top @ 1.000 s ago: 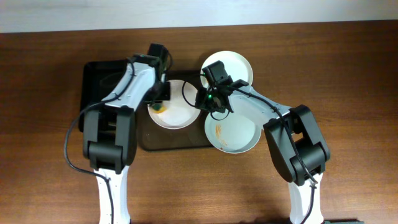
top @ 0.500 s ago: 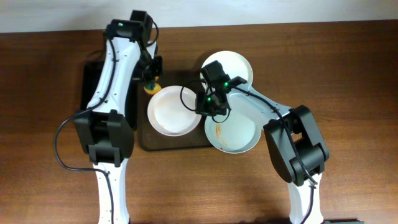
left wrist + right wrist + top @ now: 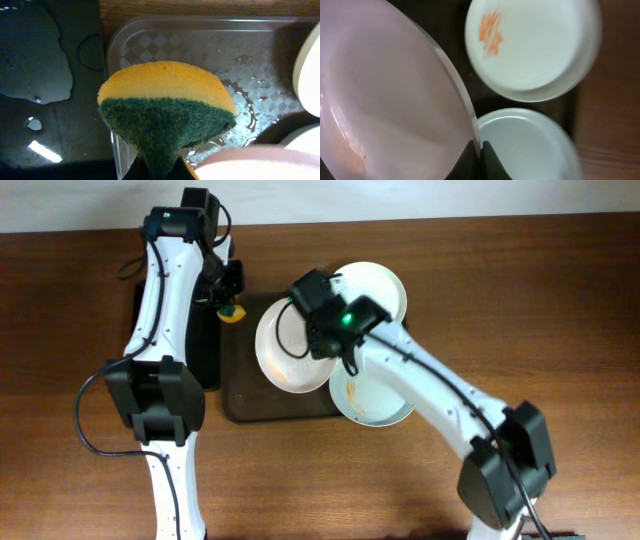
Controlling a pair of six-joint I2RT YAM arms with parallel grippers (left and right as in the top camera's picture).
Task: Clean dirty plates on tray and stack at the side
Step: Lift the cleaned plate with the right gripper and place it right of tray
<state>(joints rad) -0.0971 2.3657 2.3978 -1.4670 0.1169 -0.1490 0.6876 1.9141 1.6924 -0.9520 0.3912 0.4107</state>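
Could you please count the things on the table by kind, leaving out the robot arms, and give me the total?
Plates: 3, namely the held plate, the smeared plate and the rear plate
Trays: 2, namely the brown tray and the black tray
Sponge: 1
Total: 6

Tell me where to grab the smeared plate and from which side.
Pinch the smeared plate by its rim, coming in from the right side, one finger above, one below. It lies flat and shallow, so only the rim offers a hold, and that side seems to overhang the tray, leaving room underneath.
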